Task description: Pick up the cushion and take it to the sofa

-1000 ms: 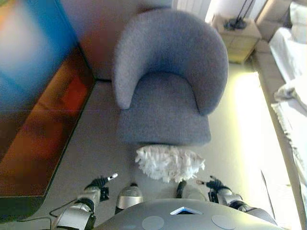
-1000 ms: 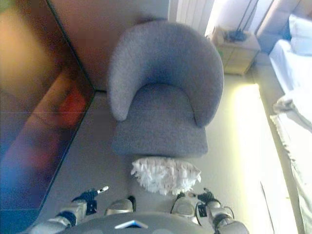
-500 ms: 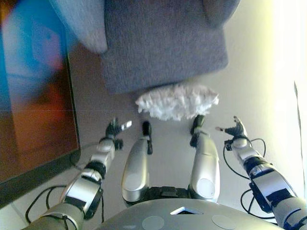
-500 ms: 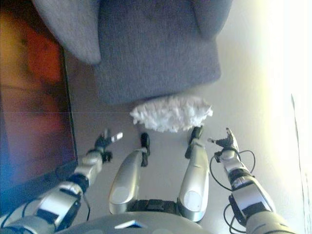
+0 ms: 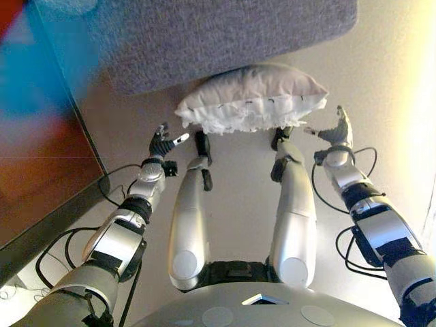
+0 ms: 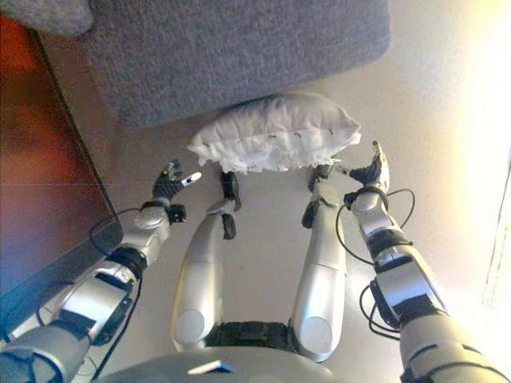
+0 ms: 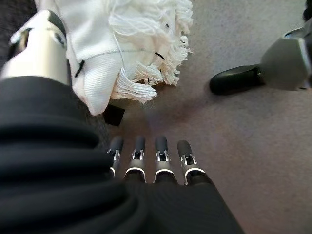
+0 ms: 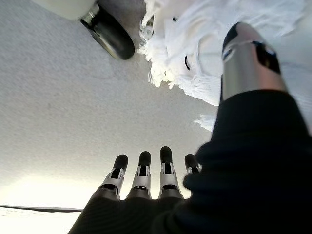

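The cushion (image 5: 251,99) lies on the floor at upper centre, against the grey sofa (image 5: 225,34). Left hand (image 5: 162,142) and right hand (image 5: 335,129) flank it, fingers straight, holding nothing; pickup remains undone.

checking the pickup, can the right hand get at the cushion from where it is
Probably yes: the right hand is open beside the cushion, apart from it, with only bare floor between them.

Cushion (image 5: 251,97) on floor (image 5: 238,197) before sofa (image 5: 225,34), between both hands
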{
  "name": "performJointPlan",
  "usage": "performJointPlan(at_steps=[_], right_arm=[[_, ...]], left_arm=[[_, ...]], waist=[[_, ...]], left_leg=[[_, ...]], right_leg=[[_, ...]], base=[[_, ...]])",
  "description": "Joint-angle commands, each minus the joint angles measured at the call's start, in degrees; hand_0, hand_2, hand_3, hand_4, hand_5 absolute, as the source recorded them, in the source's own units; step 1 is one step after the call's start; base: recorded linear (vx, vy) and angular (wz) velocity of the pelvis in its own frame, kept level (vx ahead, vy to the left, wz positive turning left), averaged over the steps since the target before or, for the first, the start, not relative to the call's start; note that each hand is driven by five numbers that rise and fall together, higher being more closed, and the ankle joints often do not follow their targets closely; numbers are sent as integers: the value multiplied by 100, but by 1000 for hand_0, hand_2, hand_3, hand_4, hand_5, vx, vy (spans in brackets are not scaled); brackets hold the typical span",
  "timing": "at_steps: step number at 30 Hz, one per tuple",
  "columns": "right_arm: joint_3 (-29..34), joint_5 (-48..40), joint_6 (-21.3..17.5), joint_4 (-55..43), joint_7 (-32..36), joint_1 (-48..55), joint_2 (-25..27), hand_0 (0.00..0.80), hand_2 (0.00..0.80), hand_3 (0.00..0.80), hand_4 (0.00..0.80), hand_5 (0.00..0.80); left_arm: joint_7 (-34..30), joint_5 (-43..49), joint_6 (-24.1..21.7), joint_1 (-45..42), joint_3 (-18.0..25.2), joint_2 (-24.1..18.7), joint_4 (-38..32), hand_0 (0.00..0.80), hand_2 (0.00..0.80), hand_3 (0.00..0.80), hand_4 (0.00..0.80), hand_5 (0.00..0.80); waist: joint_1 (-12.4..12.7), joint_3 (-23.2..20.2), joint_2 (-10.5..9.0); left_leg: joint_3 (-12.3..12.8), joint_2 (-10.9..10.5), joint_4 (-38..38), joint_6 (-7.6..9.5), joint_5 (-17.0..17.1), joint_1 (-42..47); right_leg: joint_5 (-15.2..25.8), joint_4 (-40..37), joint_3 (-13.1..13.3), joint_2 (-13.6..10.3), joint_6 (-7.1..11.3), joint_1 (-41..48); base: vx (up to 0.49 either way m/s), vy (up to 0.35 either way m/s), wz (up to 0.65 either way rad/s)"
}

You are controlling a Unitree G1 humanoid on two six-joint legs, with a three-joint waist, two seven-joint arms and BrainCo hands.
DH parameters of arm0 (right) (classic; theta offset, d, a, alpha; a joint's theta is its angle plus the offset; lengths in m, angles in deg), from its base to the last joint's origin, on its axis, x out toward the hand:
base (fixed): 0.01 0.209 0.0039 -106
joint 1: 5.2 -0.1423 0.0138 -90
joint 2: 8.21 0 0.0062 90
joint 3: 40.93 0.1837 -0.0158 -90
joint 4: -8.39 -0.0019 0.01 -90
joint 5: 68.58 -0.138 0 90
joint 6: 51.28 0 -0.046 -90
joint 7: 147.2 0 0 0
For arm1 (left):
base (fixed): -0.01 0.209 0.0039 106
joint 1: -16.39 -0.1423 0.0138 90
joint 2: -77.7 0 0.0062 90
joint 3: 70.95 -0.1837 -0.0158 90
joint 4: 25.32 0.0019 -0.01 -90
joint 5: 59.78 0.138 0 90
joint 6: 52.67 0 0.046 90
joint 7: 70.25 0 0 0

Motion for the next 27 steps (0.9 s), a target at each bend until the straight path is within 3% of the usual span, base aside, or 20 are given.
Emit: performJointPlan(at_steps=[1,16,17,19,21,27], right_arm=[[-161,162,-104,-351,-310,157,437,0,0,0,0,0],[-392,-115,-111,-480,-480,-843,1055,0,0,0,0,0],[-430,-318,97,-492,-611,-901,1114,0,0,0,0,0],[-381,-892,-316,-117,289,-1337,1563,0,0,0,0,0],[-715,-1062,-598,6,806,-1774,1707,0,0,0,0,0],[-1134,-1207,-1098,-1008,1025,-1850,1571,0,0,0,0,0]], left_arm=[[58,29,-86,-193,110,-280,-298,0,0,0,0,0],[147,187,-395,583,-75,-1038,-623,0,0,0,0,0],[183,223,-429,675,-138,-1116,-670,0,0,0,0,0],[32,-26,-200,1057,-346,-1411,-680,0,0,0,0,0],[-195,-255,-168,1242,-415,-1563,-771,0,0,0,0,0],[-798,-728,-881,1378,-653,-1460,-1320,0,0,0,0,0]], waist=[[-6,-10,67],[31,-10,72],[34,-10,91],[75,-10,130],[136,-10,161],[101,-10,129]], left_leg=[[-145,115,419,333,348,-986],[-235,185,1563,295,116,-3346],[-261,185,1640,300,94,-3491],[-342,230,1936,260,-7,-3667],[-454,178,2102,290,-66,-3753],[-521,95,2014,270,-93,-3761]], right_leg=[[-274,656,287,-25,352,-577],[-541,1994,511,-171,373,-2838],[-576,2061,534,-184,374,-2957],[-607,2131,476,-222,422,-2964],[-648,2233,418,-307,409,-2972],[-710,2187,458,-251,371,-2972]], base=[[-30,-8,4],[-21,13,-4],[0,0,0],[9,-20,5],[38,-8,-6],[7,3,-4]])
